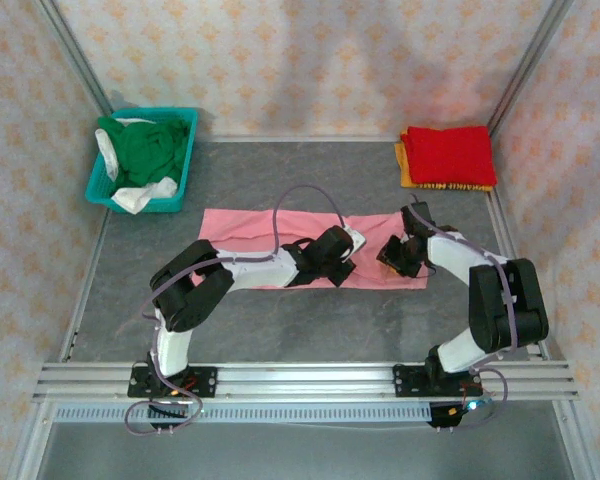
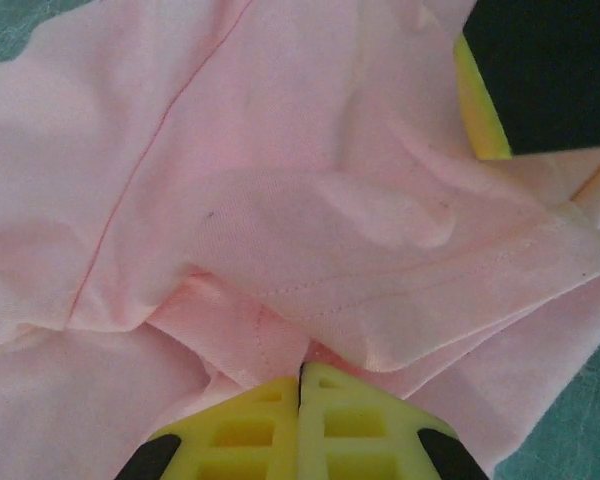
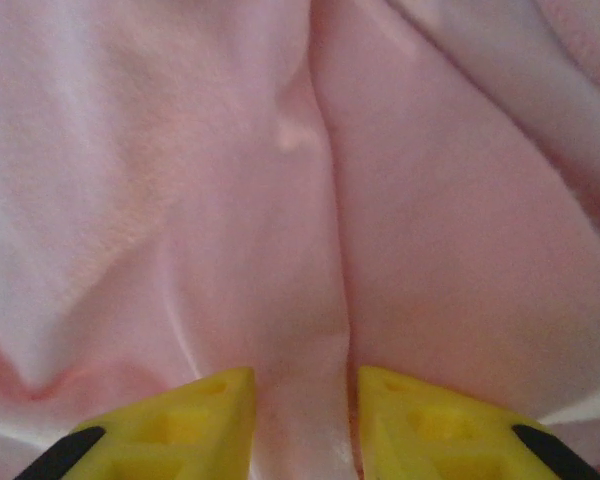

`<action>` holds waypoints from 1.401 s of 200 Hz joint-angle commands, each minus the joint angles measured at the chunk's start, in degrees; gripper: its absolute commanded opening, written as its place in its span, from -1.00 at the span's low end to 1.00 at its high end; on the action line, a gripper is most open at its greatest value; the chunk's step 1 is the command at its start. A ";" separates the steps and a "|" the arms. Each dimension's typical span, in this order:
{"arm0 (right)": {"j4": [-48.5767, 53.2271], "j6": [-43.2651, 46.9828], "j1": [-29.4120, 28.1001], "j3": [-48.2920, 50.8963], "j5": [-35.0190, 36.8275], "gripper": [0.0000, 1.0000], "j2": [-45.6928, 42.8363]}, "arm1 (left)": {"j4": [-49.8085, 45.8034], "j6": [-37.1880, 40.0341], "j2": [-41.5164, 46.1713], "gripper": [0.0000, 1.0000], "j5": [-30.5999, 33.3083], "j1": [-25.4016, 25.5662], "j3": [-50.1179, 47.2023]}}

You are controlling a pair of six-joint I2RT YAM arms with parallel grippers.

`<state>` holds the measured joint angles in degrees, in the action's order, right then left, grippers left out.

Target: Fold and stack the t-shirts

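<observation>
The two arms reach from the near edge of the grey tabletop [image 1: 280,320] and meet over the pink t-shirt [image 1: 240,225], which lies spread in a long band across the middle of the tabletop, its length running left to right.

The left hand [image 2: 302,368] is down on the near edge of the pink t-shirt, right of its middle. Its yellow fingers [image 2: 250,420] are pressed fully together. The cloth gathers into folds that run right up to their tips, so a pinch of the pink t-shirt is caught between them. A stitched hem crosses the cloth just beyond the fingertips.

The right hand [image 3: 305,375] sits on the pink t-shirt towards its right end, close beside the left hand. Its fingers [image 3: 430,420] stand a little apart, and a lengthwise fold of the pink cloth runs straight into the gap. I cannot tell whether they squeeze that fold or merely straddle it.

Beyond the left end of the pink t-shirt, at the far left of the tabletop, a teal basket [image 1: 105,185] holds a crumpled dark green t-shirt [image 1: 145,145] and a white t-shirt [image 1: 140,197] that spills over its rim.

Beyond the right end of the pink t-shirt, a folded red t-shirt [image 1: 448,152] lies on top of an orange-yellow t-shirt [image 1: 404,165], whose edge shows at the stack's left and near sides.
</observation>
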<state>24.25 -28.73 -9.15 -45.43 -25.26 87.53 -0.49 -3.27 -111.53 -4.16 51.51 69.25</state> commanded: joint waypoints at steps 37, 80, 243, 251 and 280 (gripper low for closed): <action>-2.69 -1.61 0.47 0.77 -1.77 -0.77 1.76 | 2.38 -1.74 1.75 -1.00 2.93 -0.03 -1.31; -2.85 -2.38 1.30 1.33 0.34 -1.00 -1.60 | 3.10 -2.94 4.26 -1.00 4.47 -0.25 -2.13; 5.67 3.43 8.70 -1.75 5.61 -1.00 -3.03 | 6.43 -5.38 11.16 -0.83 -2.24 0.45 -10.84; 6.33 3.52 8.71 -1.70 6.19 -1.00 -3.10 | 7.35 -5.52 13.12 -0.82 -2.34 0.44 -12.92; 7.78 3.77 8.71 -1.27 7.06 -1.00 -3.95 | 8.36 -3.99 20.98 -0.83 -0.87 0.44 -19.12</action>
<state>28.91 -26.02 -0.89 -45.76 -21.82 83.96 5.65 -7.68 -96.95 -6.83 51.81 53.80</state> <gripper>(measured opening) 0.040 0.085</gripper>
